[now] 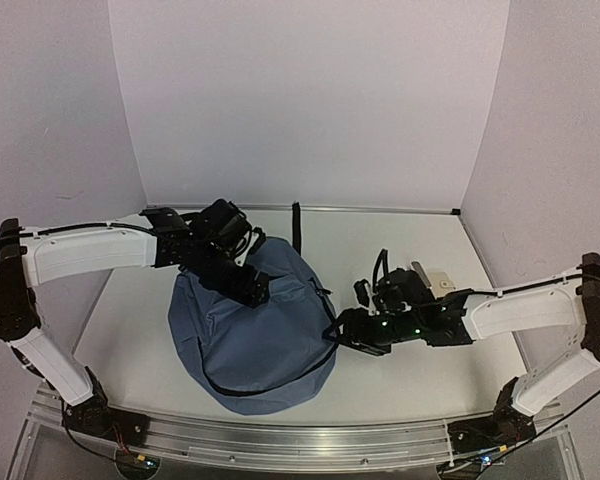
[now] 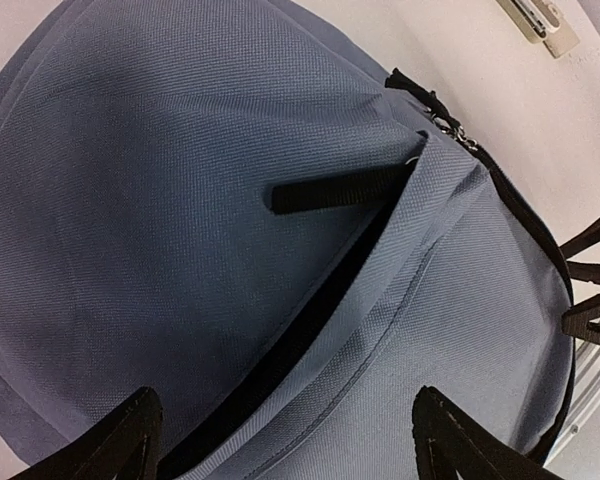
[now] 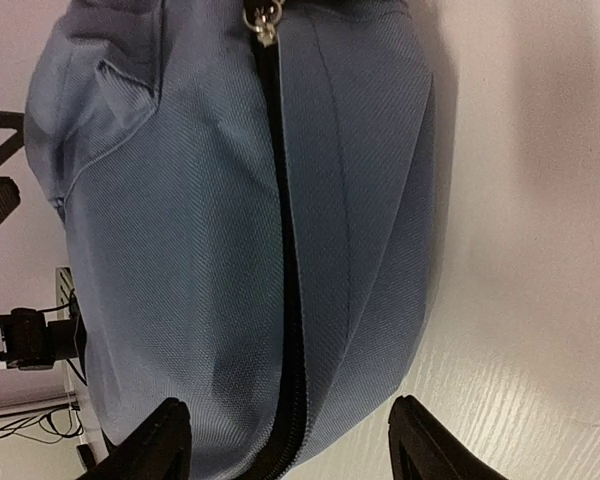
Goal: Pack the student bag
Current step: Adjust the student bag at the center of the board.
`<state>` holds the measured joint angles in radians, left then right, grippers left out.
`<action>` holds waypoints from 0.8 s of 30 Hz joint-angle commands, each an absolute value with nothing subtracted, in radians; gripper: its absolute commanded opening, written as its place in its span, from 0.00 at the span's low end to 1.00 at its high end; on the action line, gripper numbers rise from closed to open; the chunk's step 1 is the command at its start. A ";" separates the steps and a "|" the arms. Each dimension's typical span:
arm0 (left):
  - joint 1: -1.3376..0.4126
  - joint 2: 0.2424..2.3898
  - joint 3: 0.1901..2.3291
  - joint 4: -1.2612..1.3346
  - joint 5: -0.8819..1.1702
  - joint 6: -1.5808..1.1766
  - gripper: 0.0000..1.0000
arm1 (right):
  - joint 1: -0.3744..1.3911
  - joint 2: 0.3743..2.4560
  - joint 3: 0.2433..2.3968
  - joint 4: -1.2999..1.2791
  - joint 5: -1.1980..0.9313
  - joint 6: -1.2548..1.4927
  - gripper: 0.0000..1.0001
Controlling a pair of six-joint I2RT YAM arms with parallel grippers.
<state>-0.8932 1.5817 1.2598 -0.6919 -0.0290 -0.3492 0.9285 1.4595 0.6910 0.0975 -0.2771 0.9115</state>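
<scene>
Hovering over the bag (image 1: 255,330), the left gripper (image 1: 252,288) has its fingers spread wide, nothing between them but blue cloth below. The bag lies slumped at the middle of the table (image 1: 430,370), filling the centre of the top view. At its right edge the right gripper (image 1: 342,335) sits low, fingers apart too, lined up on the zip (image 3: 280,250) that runs up the middle of its wrist view. Whether the tips touch the cloth, I can't tell. Neither one is pinching anything.

So how will this thing handle? It looks soft and limp: woven fabric, rounded, sagging, no stiff frame showing. I'd expect it to fold and drag rather than lift as one piece. It's probably light as well, and likely to slide on that smooth tabletop if pushed from one side only.

Best holds, to my eye: the metal pull (image 3: 263,18) at the top of the right wrist view, the black webbing loop (image 2: 340,187) at the centre of the left wrist view, or the fabric lip along the dark seam just below that loop. A pinch on flat cloth would likely just bunch it up. One side pins, the other pulls, that's the play I'd call.
</scene>
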 commanded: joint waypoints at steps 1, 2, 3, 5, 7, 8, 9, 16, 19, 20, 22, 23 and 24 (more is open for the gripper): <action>-0.894 1.613 1.289 -0.721 -0.023 -0.312 0.86 | 0.949 1.485 0.712 0.156 -0.271 0.948 0.64; -0.894 1.623 1.294 -0.726 -0.026 -0.311 0.86 | 0.949 1.486 0.713 0.157 -0.270 0.949 0.61; -0.894 1.633 1.298 -0.730 -0.033 -0.309 0.86 | 0.950 1.487 0.714 0.158 -0.271 0.952 0.58; -0.894 1.651 1.307 -0.737 -0.049 -0.309 0.87 | 0.951 1.488 0.716 0.166 -0.274 0.959 0.53; -0.894 1.666 1.316 -0.742 -0.057 -0.305 0.83 | 0.953 1.490 0.716 0.175 -0.277 0.964 0.46; -0.894 1.674 1.322 -0.743 -0.058 -0.303 0.76 | 0.954 1.492 0.716 0.179 -0.278 0.966 0.41; -0.894 1.682 1.328 -0.745 -0.056 -0.301 0.64 | 0.955 1.494 0.716 0.184 -0.279 0.968 0.36; -0.897 1.702 1.359 -0.745 -0.028 -0.332 0.05 | 0.955 1.500 0.741 0.192 -0.235 0.970 0.03; -0.909 1.700 1.365 -0.750 -0.021 -0.350 0.00 | 0.954 1.486 0.752 0.188 -0.179 0.956 0.00; -0.916 1.702 1.372 -0.757 -0.020 -0.356 0.00 | 0.951 1.485 0.763 0.176 -0.154 0.940 0.00; -0.932 1.708 1.388 -0.777 -0.020 -0.376 0.00 | 0.938 1.487 0.788 0.149 -0.114 0.903 0.00; -0.942 1.712 1.398 -0.786 -0.018 -0.388 0.00 | 0.925 1.491 0.803 0.135 -0.098 0.875 0.00; -0.956 1.717 1.412 -0.792 -0.012 -0.399 0.00 | 0.898 1.497 0.814 0.125 -0.093 0.852 0.00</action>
<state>-0.9061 1.6973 1.3307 -0.7679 -0.0428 -0.3406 0.9478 1.4994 0.7246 0.1199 -0.2046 0.9422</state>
